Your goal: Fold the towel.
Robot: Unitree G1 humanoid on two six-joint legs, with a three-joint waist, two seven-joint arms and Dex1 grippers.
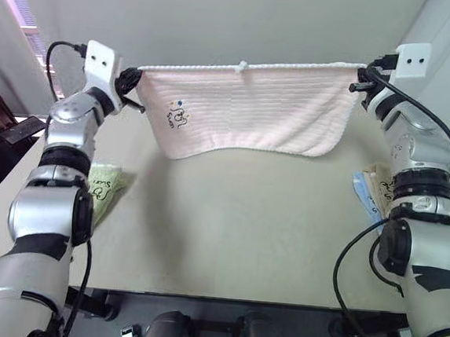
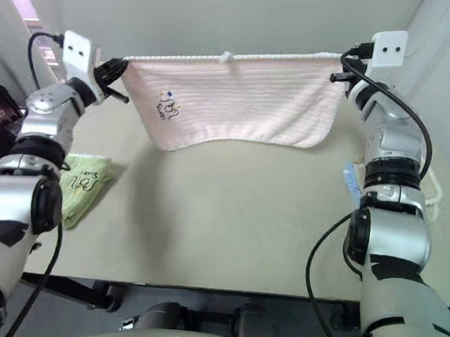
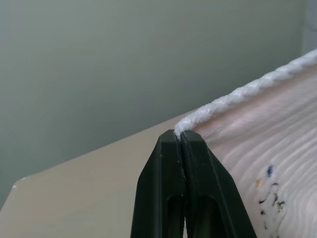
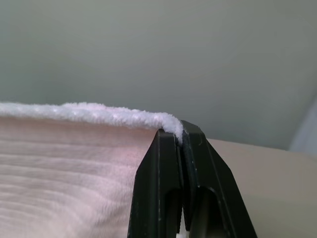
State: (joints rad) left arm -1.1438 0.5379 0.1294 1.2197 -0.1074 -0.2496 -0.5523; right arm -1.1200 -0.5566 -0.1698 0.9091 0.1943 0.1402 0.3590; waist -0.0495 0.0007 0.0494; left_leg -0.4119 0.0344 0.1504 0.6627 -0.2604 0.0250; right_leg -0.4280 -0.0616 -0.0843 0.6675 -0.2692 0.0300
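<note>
While it hung in the air above the beige table (image 1: 227,232), the pale pink towel (image 1: 253,112) was stretched wide between the two raised arms, its white-trimmed top edge pulled into an almost straight line. A small white loop (image 1: 241,66) stood up from that edge near its middle, and dark embroidered marks (image 1: 177,116) with small coloured dots sat near the corner on the robot's left. The lower edge sagged in a shallow curve, deepest toward the left, and did not touch the table.

The left gripper (image 3: 180,135) was clenched on the left top corner, its two black fingers pressed together with the white trim (image 3: 233,96) pinched at their tips; the ribbed pink cloth ran away from them, and the embroidery showed close by in the left wrist view. The right gripper (image 4: 179,133) was likewise clamped on the right top corner, the fluffy trim caught between its closed fingertips.

On the table, below the left arm, lay a lime-green towel (image 2: 86,184) with dark lettering, well apart from the pink one. Near the right arm at the table's edge lay a pale blue and white item (image 1: 367,195) that could not be made out. Behind it all stood a plain pale wall (image 1: 223,14).
</note>
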